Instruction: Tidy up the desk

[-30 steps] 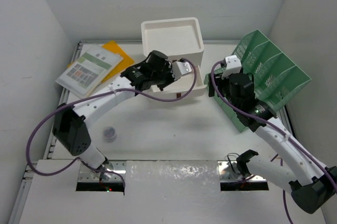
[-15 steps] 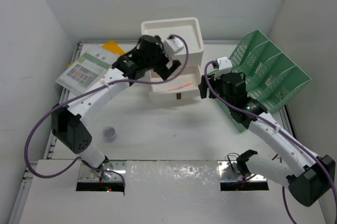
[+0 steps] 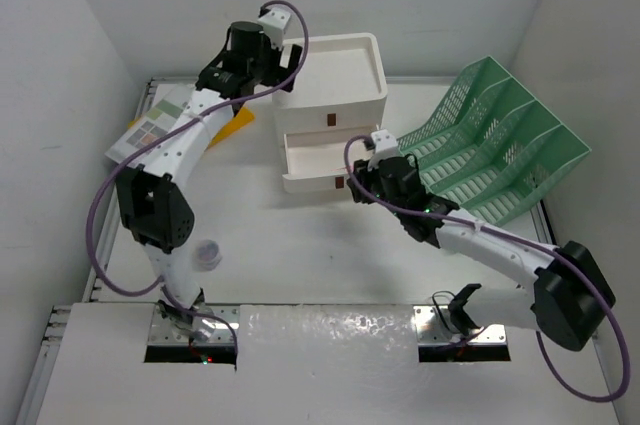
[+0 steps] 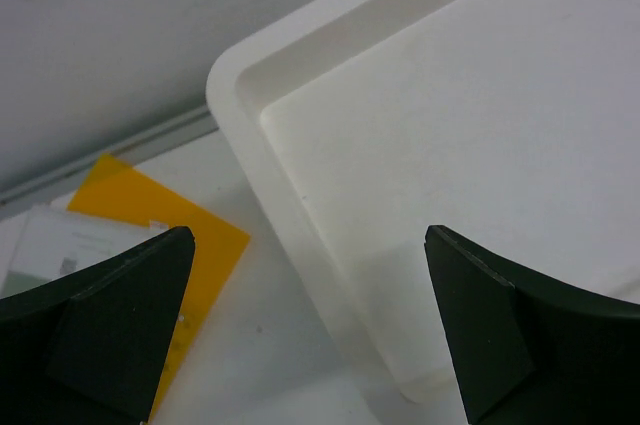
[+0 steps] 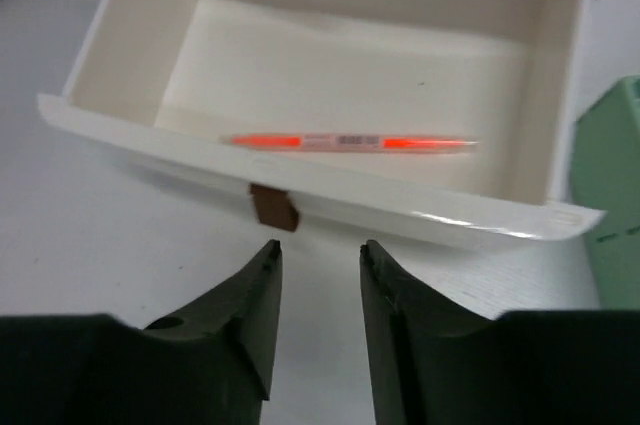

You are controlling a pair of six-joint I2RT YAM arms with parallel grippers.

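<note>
On the white desk stands a white two-drawer unit with its bottom drawer pulled out. An orange pen lies inside that drawer. My right gripper sits low at the drawer's front. Its jaws are narrowly apart with nothing between them, just short of the brown handle tab. My left gripper hangs wide open and empty above the back-left corner of the unit's top tray.
A green mesh file rack leans at the right. A yellow folder and a printed sheet lie at the back left. A small round cap rests near the left arm's base.
My left gripper opened, left the drawer and swung up to the back left. The pen now lies in the drawer. My right gripper moved left to the drawer front and its jaws narrowed.
</note>
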